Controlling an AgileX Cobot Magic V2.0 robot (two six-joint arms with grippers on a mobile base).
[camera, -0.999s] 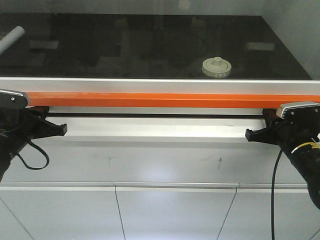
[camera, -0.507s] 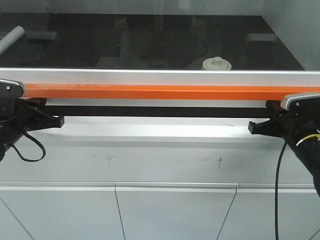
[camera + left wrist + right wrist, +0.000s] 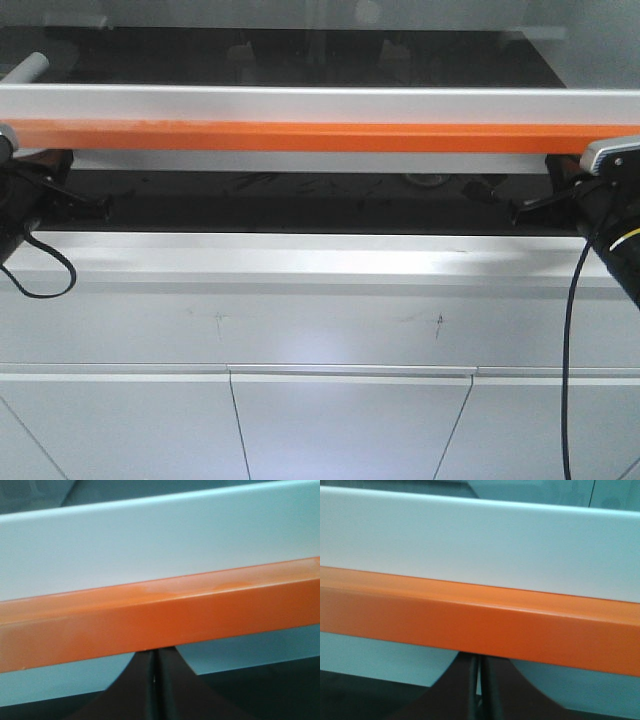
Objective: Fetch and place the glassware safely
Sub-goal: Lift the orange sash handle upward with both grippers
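The closed left pincer [image 3: 97, 205] and right pincer [image 3: 520, 207] have lifted the orange bar [image 3: 320, 137] above them, opening access to the jar [image 3: 431, 180].

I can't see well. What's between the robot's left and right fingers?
Front view: between left fingers and right fingers, dark worktop and the jar's base show, beneath the orange bar.

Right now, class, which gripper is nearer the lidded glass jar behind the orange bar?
Right. The right gripper sits under the orange bar, slightly right of the jar, which peeks out below that bar. The left gripper is at the bar's far left end.
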